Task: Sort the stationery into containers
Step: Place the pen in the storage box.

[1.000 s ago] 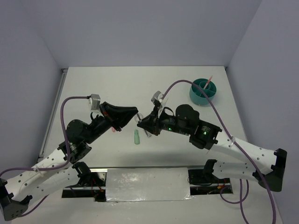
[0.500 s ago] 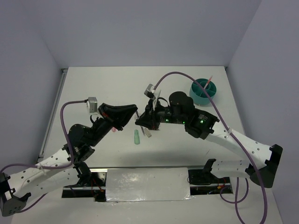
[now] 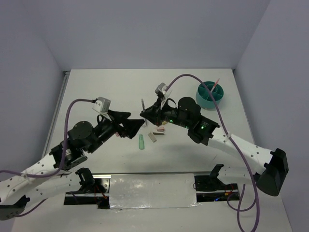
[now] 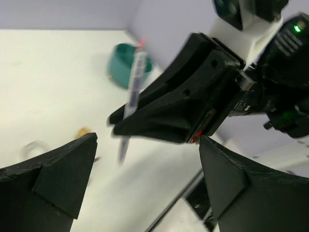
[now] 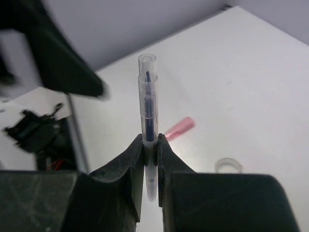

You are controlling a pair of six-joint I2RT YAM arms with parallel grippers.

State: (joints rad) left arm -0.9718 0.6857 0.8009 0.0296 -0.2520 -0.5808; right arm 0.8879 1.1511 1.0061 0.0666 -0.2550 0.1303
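Note:
My right gripper [image 5: 150,145] is shut on a clear pen with dark ink [image 5: 148,99], held upright above the table's middle [image 3: 143,105]. My left gripper [image 3: 134,123] stands open just left of it, its fingers [image 4: 65,166] wide apart with nothing between them and the pen [image 4: 133,92] hanging beyond them. The teal organiser [image 3: 210,95] sits at the far right with a thin pink pen [image 3: 216,83] standing in it. A mint-green stub [image 3: 141,142], a grey block [image 3: 152,137] and small tan blocks [image 3: 158,129] lie below the grippers. A pink stub [image 5: 178,128] and a white tape ring [image 5: 228,166] lie on the table.
Both arms reach toward the middle of the white table [image 3: 106,92]. Purple cables [image 3: 181,82] arc over each arm. A foil-covered panel [image 3: 152,191] lies at the near edge between the bases. Grey walls close in the back and sides.
My left gripper has opened and let go of the clear pen. The right gripper keeps hold of it and has moved it slightly toward the back.

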